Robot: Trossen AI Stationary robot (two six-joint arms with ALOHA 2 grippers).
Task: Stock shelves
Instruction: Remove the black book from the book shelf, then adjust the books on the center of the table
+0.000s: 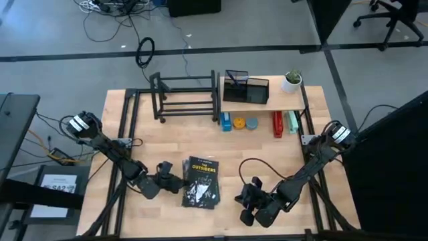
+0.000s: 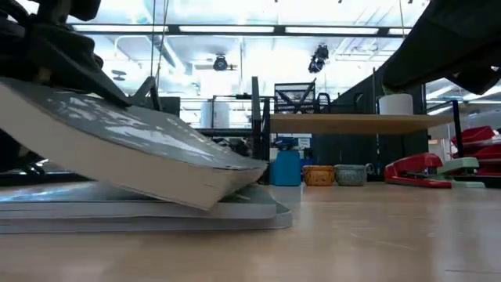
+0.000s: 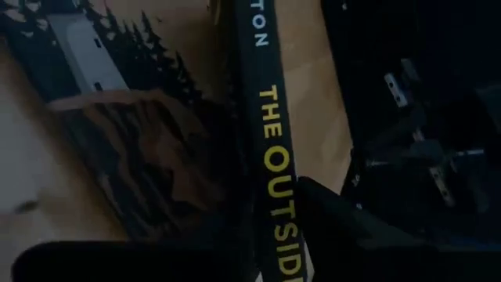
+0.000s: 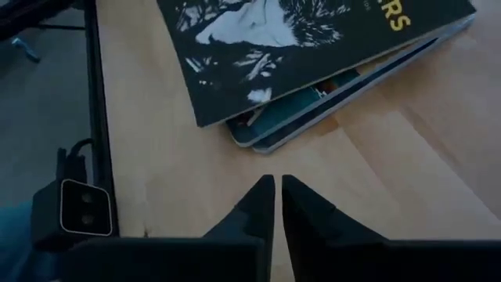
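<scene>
3 books (image 1: 201, 182), spine toward shelves (image 1: 186, 96)

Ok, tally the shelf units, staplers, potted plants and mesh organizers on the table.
Shelf units: 2, the wooden plank shelf and the black rack
Staplers: 2, the red stapler and the teal stapler
Potted plants: 1, the potted plant
Mesh organizers: 1, the mesh organizer
Total: 6

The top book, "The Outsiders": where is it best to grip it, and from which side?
Probably grip the top book at its spine edge, from the left, where the left claw is. That edge is tilted up off the books beneath, leaving a gap below; the opposite edge rests on them.
</scene>
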